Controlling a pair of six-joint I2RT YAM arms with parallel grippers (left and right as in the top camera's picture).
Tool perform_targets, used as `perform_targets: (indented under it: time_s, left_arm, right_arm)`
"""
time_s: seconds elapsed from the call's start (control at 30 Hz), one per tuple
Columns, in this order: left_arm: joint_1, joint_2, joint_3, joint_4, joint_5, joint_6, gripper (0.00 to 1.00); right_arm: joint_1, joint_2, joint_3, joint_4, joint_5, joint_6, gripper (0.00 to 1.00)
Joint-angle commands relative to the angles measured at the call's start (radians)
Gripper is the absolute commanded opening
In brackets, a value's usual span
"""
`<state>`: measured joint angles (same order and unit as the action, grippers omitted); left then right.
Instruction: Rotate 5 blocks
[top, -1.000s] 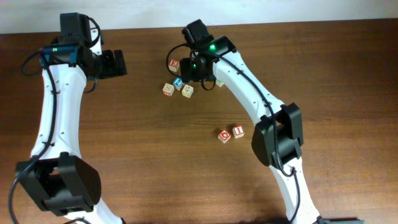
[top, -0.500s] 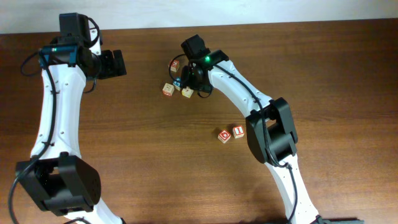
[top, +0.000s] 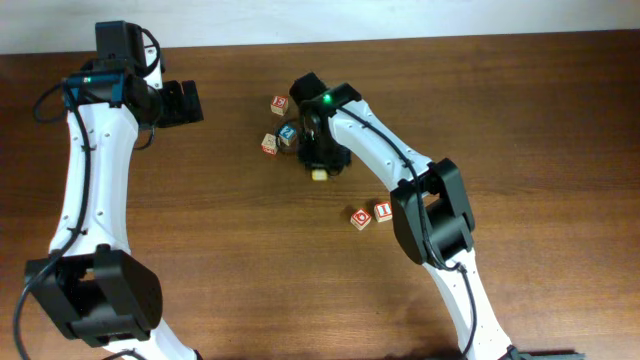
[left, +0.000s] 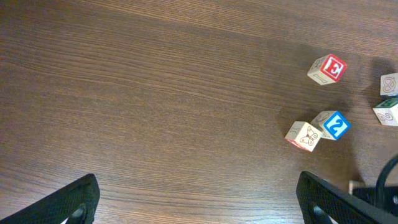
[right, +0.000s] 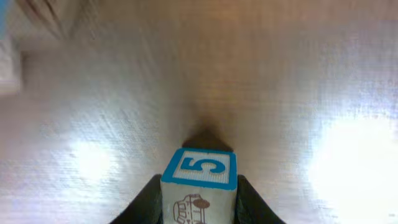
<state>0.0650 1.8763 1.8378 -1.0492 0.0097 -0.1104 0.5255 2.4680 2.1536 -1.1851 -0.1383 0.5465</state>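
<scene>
- The right gripper (right: 199, 200) is clamped on a 5 cube (right: 199, 182): its dark fingers (right: 147, 203) press the left and right sides, and the top sticks out between them
- Overhead, this cube sits mid-table, just near and right of a cluster of three; whether it rests on the table (top: 200, 230) or is lifted, I cannot tell
- It is pale wood with square edges, a blue-framed "5" on top and a line-drawn car on the side facing the camera
- The left gripper (left: 196, 202) hangs released, wide apart, well left of every cube
- Six cubes show overhead: the held one, a red E cube (top: 279, 103), a blue 2 cube (top: 288, 131), a tan cube (top: 269, 143), and a red-framed pair (top: 372, 214) side by side, near and right
- The table is dark brown with fine grain
- The left wrist view adds a pale cube (left: 390, 84) and a green-topped cube (left: 387, 112) at its right edge
</scene>
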Motion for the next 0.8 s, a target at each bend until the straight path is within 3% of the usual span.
perform_targets:
  time_s: [0.0,0.17,0.37,0.53,0.7,0.77]
  left_arm:
    - [0.003,0.005,0.018,-0.01,-0.011,-0.008,0.99]
    - [0.003,0.005,0.018,-0.01,-0.011,-0.008,0.99]
    - [0.003,0.005,0.018,-0.019,-0.011,-0.008,0.99]
    - [0.003,0.005,0.018,-0.021,-0.011,-0.008,0.99]
    - [0.003,0.005,0.018,-0.02,-0.01,-0.008,0.99]
    - [0.005,0.005,0.018,-0.021,-0.011,-0.008,1.0]
  right_arm:
    - [0.012,-0.027,-0.01,-0.131,-0.065,-0.076,0.26]
    - [0.072,-0.027,-0.011,-0.335,-0.048,-0.15,0.31]
    - [0.095,-0.027,-0.011,-0.414,0.028,-0.15,0.34]
    - [0.095,-0.027,-0.011,-0.454,0.031,-0.15,0.52]
    - [0.075,-0.027,0.113,-0.383,0.031,-0.177,0.52]
    - [0.054,-0.027,0.171,-0.216,0.031,-0.199,0.52]
